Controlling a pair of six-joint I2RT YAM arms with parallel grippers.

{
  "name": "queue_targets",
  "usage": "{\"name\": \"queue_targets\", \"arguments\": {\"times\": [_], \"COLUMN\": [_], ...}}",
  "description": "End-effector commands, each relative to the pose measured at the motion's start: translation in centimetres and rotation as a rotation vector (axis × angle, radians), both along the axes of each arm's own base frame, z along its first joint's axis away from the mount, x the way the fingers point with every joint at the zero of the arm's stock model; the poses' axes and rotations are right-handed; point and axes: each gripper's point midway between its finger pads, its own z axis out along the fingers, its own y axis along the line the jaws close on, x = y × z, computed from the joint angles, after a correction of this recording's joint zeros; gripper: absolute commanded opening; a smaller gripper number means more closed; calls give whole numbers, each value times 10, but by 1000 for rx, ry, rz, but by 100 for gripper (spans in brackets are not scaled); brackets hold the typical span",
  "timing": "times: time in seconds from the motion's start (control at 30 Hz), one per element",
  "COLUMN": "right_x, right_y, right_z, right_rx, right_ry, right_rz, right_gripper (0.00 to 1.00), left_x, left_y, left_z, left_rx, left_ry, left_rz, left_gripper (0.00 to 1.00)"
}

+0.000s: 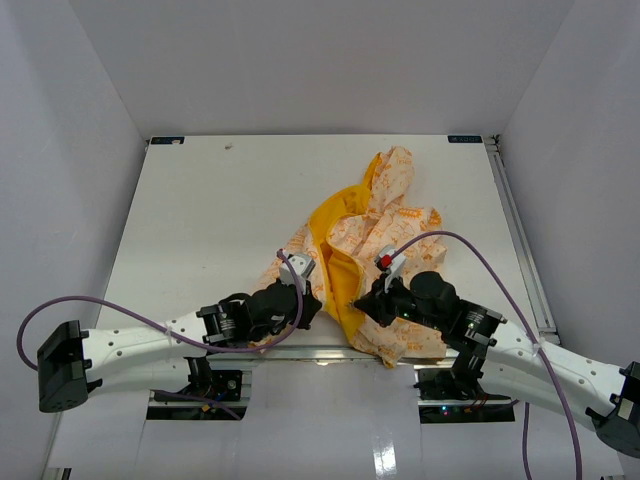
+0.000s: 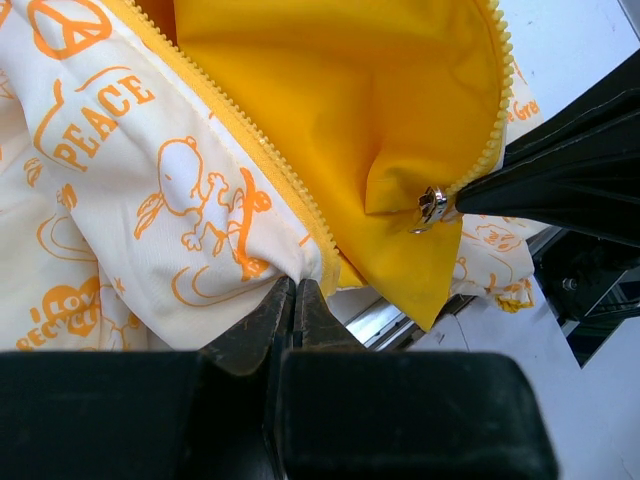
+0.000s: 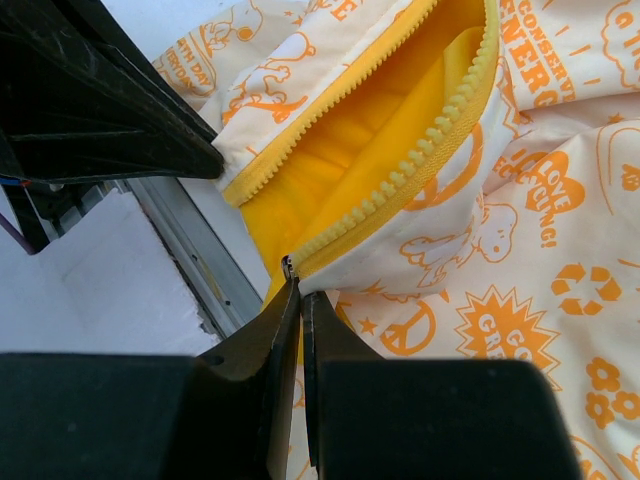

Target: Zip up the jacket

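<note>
The jacket (image 1: 392,180) lies crumpled near the table's front edge, cream-white with orange print, open with its yellow lining (image 1: 335,215) showing. My left gripper (image 1: 312,300) is shut on the bottom corner of the jacket's left panel (image 2: 180,200), beside its yellow zipper teeth (image 2: 250,140). My right gripper (image 1: 360,300) is shut on the lower end of the other zipper edge (image 3: 400,180), at the metal slider (image 2: 432,205). The two rows of teeth stand apart. The two grippers are close together, a few centimetres apart.
A metal rail (image 1: 300,351) runs along the table's near edge just below the jacket; it also shows in the right wrist view (image 3: 190,260). The white table (image 1: 220,210) extends behind. White walls enclose three sides. Purple cables (image 1: 480,250) loop over both arms.
</note>
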Motion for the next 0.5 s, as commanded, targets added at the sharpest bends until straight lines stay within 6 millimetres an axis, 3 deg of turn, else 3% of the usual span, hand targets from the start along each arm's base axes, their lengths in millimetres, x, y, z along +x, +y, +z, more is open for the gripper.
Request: {"name": "queue_targets", "arguments": {"times": [0.0, 0.17, 0.23, 0.27, 0.3, 0.47], "right_x": [11, 12, 12, 12, 12, 11], "right_y": [11, 9, 9, 9, 9, 8], "right_z": [39, 40, 40, 40, 40, 41], "right_rx": [109, 114, 114, 113, 112, 120], "right_ry": [-69, -76, -76, -74, -75, -77], "right_rz": [-22, -33, -33, -34, -34, -31], "right_gripper": [8, 8, 8, 8, 8, 8], "left_x": [3, -7, -10, -11, -12, -13], "left_y": [12, 8, 6, 5, 5, 3], "left_z": [1, -10, -11, -11, -12, -12], "left_rx": [37, 14, 17, 20, 27, -11], "left_ry": [60, 92, 102, 107, 108, 102], "left_rz": [76, 24, 11, 2, -10, -14], "left_gripper": [1, 0, 30, 5, 0, 0]}}
